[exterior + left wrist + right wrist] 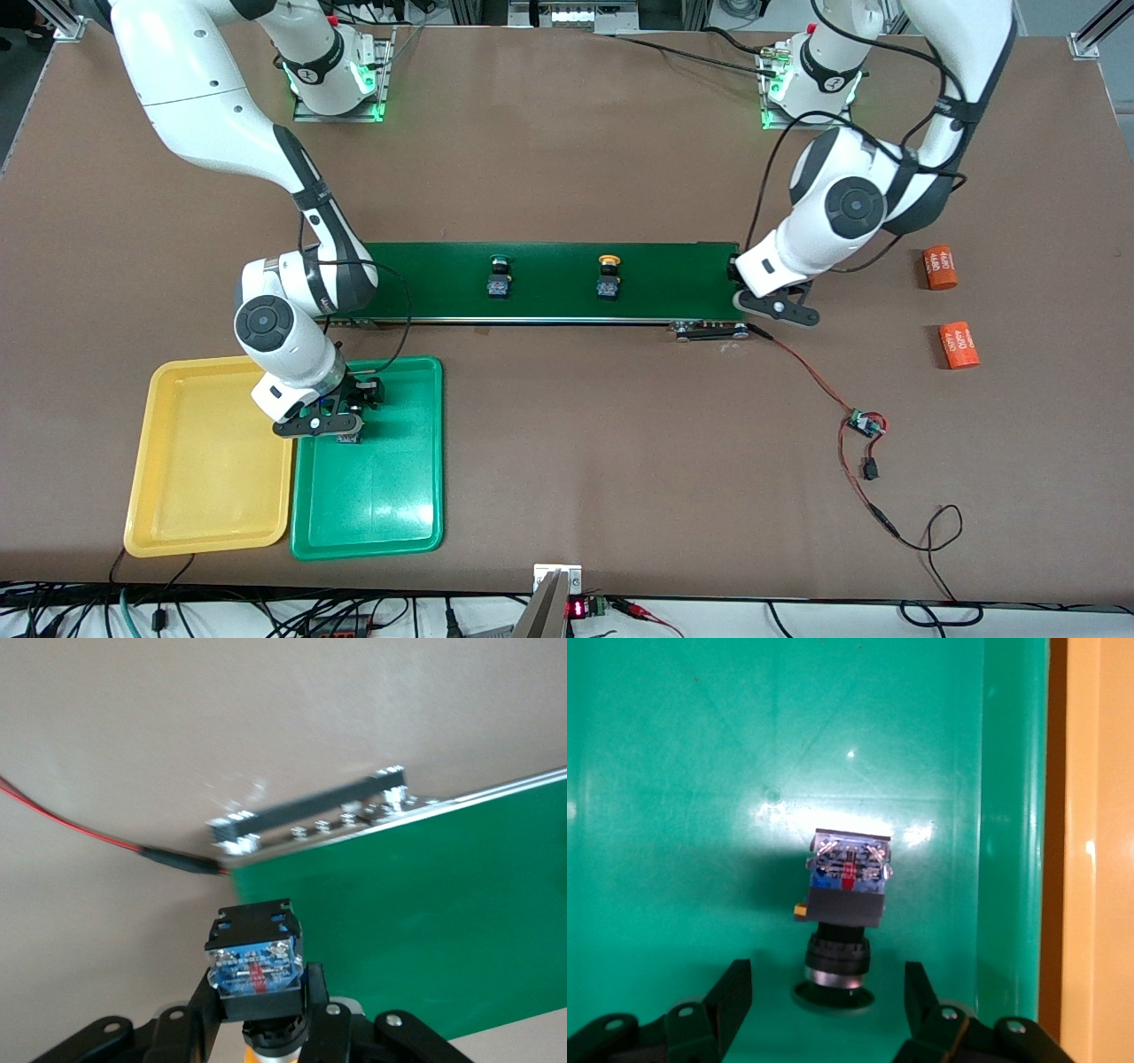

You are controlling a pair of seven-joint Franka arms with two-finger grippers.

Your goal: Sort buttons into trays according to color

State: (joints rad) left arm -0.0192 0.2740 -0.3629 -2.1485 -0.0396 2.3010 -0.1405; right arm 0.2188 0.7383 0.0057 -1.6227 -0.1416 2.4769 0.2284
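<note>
The right claw (341, 424) hangs low over the green tray (390, 496), at the tray's corner nearest the belt and the yellow tray. Its fingers (731, 997) stand apart, and between them a button (846, 895) lies free on the tray floor. No finger touches it. This button lies on its side, cap toward the claw, its blue-black body away from it, so its long axis is flat. I cannot tell the colour of its cap.

The left claw (266, 1028) is over the end of the conveyor belt (549, 279) toward the left arm's end of the counter. Its fingers are closed on a second button (255, 957). The blocky body points away from the claw, and a pale orange cap shows at the bottom, between the fingers.

The long dark green belt lies across the middle of the counter (620, 443). On it two more buttons lie well apart: one with a green cap (500, 275), one with a yellow cap (608, 275). Both have their caps toward the robots' bases and their bodies toward the front camera.

The yellow tray (177, 461) lies just beside the green tray, at the right arm's end of the counter. Two orange cylinders (940, 268) (959, 345) with white print lie at the left arm's end. A red and black wire (815, 381) runs from the belt's end to a small circuit board (864, 424).
</note>
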